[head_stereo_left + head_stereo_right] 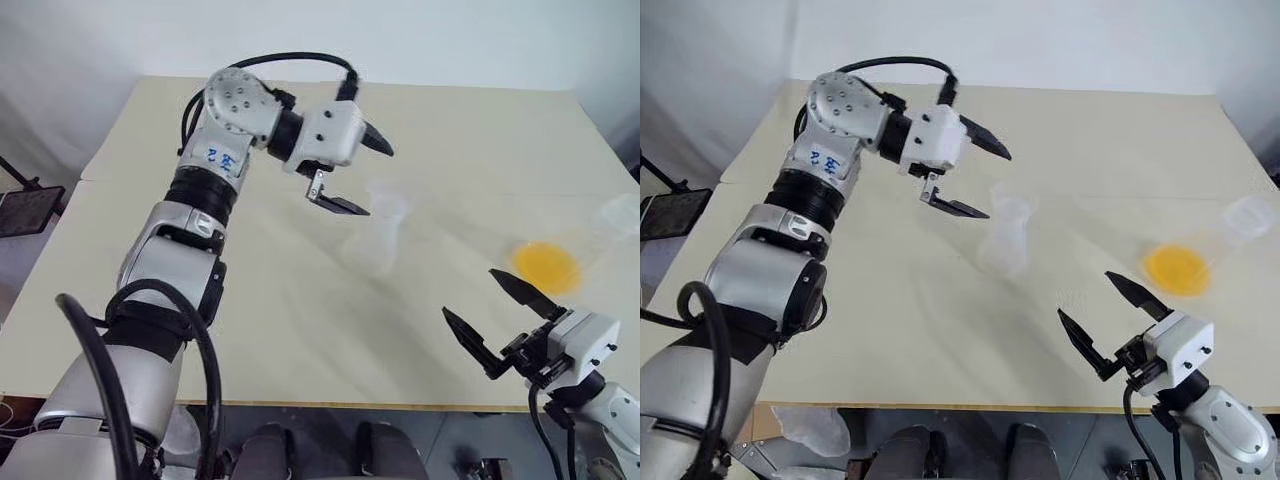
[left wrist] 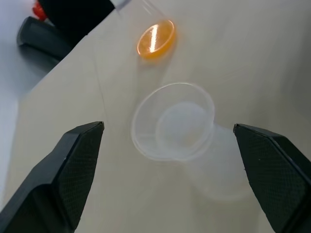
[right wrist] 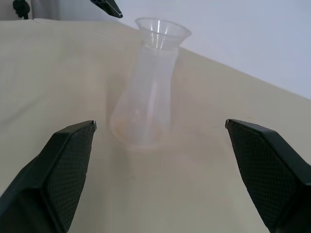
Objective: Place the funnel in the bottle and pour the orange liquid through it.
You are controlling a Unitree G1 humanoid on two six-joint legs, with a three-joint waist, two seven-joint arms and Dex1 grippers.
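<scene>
Left pincer [image 1: 358,175], jaws spread, hangs just above the small clear plastic funnel [image 2: 173,120] seated in the frosted conical bottle [image 3: 146,104]; a nudge could topple both.

Right pincer [image 1: 497,319] waits open; the orange liquid [image 1: 546,266] sits beyond it.

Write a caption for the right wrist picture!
Clear funnel sitting in the frosted bottle on the table, seen between the right gripper's open jaws.

The funnel's [image 3: 162,32] thin stem is hidden inside the neck of the bottle [image 3: 146,107]. The clear flask [image 1: 1230,235] holding the orange liquid [image 1: 1178,268] is barely discernible against the tabletop [image 1: 1090,130]; its outline cannot be traced.
</scene>
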